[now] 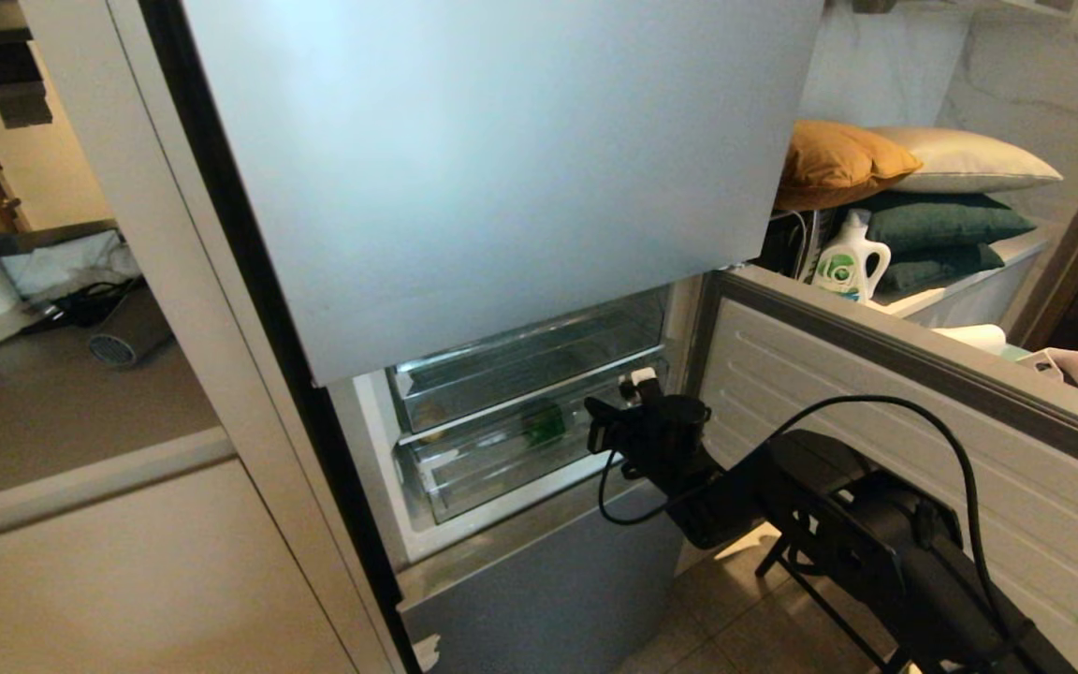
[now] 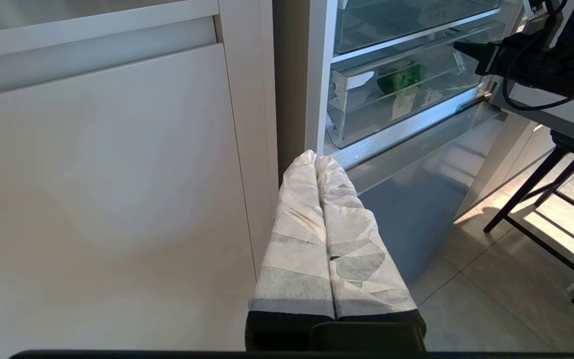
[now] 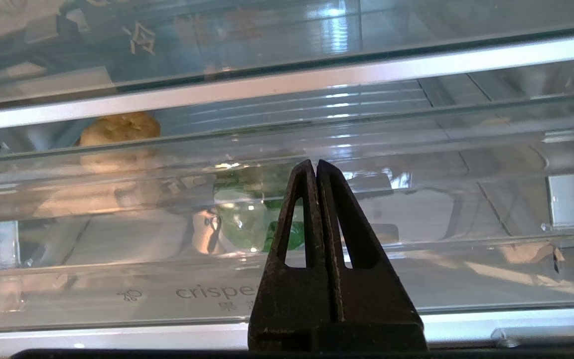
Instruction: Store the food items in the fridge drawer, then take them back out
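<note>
The fridge drawer (image 3: 117,294) is a clear bin marked "crisper", the lower of two bins (image 1: 502,459) in the open fridge. The green pepper (image 3: 239,214) lies inside it near the middle and also shows in the head view (image 1: 546,423) and the left wrist view (image 2: 399,77). The tan potato (image 3: 120,128) shows through the plastic farther back, to one side. My right gripper (image 3: 315,163) is shut and empty, pointing at the drawer's front wall just before the pepper (image 1: 637,384). My left gripper (image 2: 315,158), wrapped in white tape, is shut and parked low beside the cabinet.
The open fridge door (image 1: 876,421) stands close on the right of my right arm. A second clear bin (image 1: 520,360) sits above the drawer. A beige cabinet (image 2: 117,174) is to the left, black stand legs (image 2: 541,199) on the tiled floor, and cushions (image 1: 838,159) behind the door.
</note>
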